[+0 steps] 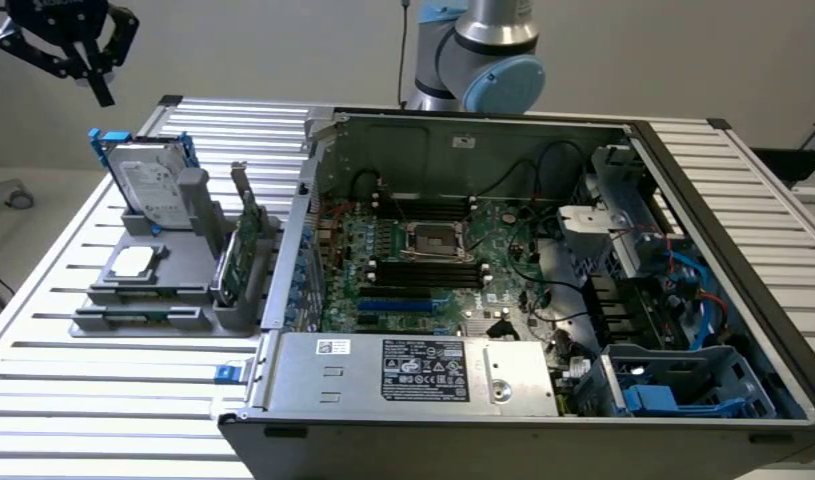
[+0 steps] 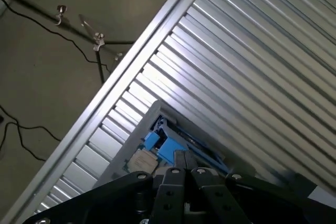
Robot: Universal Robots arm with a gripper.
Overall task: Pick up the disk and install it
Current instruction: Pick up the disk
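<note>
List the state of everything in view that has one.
disk: upright in the holder, ungripped
gripper: shut, empty, over the disk
chip: flat on the holder
card: on edge in the holder
case: side open, board exposed
blue bay: looks empty

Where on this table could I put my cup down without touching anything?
The ribbed table between the grey holder and its near edge is free; so is the strip at the exterior view's right of the computer case. Crowded: the holder with the upright disk, and inside the case.
</note>
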